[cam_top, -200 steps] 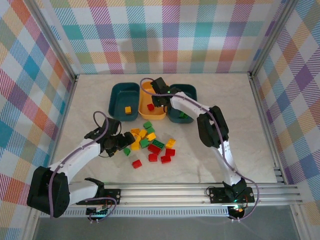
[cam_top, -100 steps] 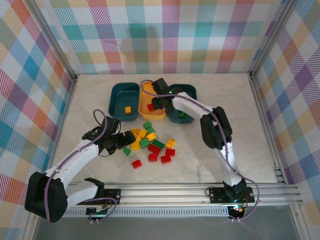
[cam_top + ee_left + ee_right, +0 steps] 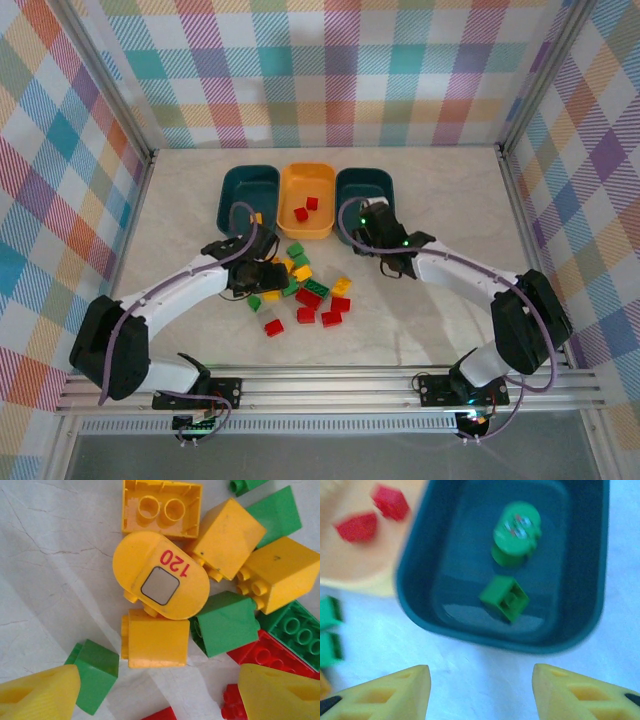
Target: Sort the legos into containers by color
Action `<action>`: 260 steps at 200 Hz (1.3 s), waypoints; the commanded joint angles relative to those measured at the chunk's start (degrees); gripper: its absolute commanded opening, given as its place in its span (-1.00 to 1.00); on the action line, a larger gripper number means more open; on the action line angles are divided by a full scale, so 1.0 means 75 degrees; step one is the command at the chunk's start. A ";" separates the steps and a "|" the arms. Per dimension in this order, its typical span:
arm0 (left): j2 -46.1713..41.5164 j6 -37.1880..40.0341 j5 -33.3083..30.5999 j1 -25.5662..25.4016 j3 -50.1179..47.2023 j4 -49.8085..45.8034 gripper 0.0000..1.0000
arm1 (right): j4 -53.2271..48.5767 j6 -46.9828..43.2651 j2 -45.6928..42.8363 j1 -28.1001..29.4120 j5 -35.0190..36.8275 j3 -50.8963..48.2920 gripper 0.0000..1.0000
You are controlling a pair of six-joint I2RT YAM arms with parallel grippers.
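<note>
Yellow fingers (image 3: 40, 695) of the left end effector (image 3: 159, 685) are held spread over the legos (image 3: 310, 292) heaped on the desk (image 3: 450, 200). The right end effector (image 3: 481, 682), spread and empty, is poised beside the right teal bin (image 3: 555, 555), where two green bricks (image 3: 504, 599) are seen.

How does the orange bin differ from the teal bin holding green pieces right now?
Colour: the orange bin is orange-yellow, the teal bin is dark teal.
Contents: the orange bin holds two red bricks, while the teal bin holds a rounded green piece and a green brick.
Both bins are shallow rounded rectangles of the same size, and they stand side by side.
</note>
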 commanded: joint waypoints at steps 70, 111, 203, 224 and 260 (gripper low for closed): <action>0.1379 -0.0295 0.0030 0.0132 0.0662 0.0585 0.51 | 0.1519 0.0104 -0.0136 0.0002 0.0510 -0.1042 0.09; 0.1188 -0.0017 -0.0221 0.0049 0.0229 0.0446 0.34 | 0.1607 0.0187 0.0088 0.0011 0.0531 -0.1018 0.08; 0.1215 0.0556 -0.0032 -0.0172 -0.0037 0.0555 0.22 | 0.1534 0.0213 0.0273 0.0006 0.0507 -0.0926 0.07; 0.1235 0.0610 -0.0107 -0.0261 -0.0062 0.0475 0.20 | 0.1512 0.0204 0.0331 0.0005 0.0536 -0.0907 0.07; 0.0812 0.0630 -0.0131 -0.0303 -0.0290 0.0408 0.17 | 0.1477 0.0228 0.0342 0.0010 0.0524 -0.0886 0.07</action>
